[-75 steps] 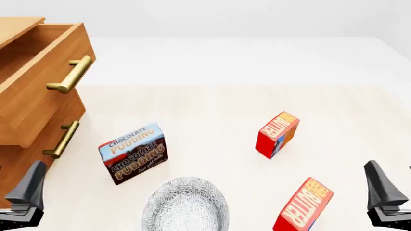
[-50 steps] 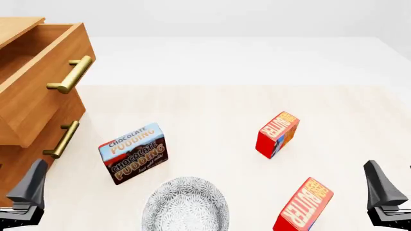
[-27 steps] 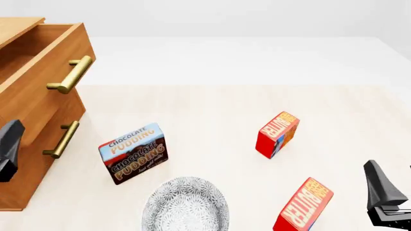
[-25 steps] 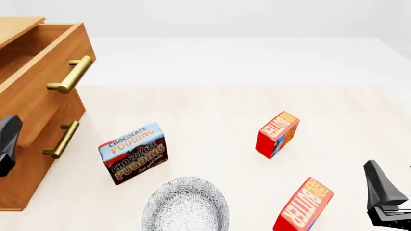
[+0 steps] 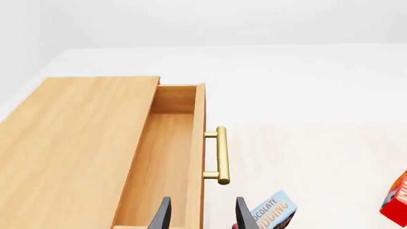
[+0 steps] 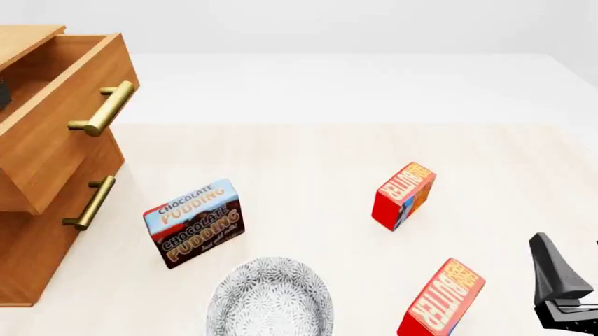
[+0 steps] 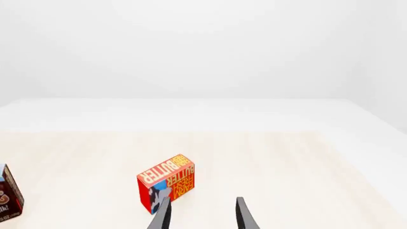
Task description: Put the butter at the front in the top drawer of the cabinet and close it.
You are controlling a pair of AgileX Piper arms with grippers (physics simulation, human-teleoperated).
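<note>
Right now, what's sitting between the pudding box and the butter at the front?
In the front view, the patterned bowl sits between the pudding box and the butter.

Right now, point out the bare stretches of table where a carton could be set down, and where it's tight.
Bare: the table beyond the chocolate pudding box and far butter carton, and the strip between those two. Tight: the near edge, where the patterned bowl sits between the pudding box and the front butter, with the right gripper beside it.
</note>
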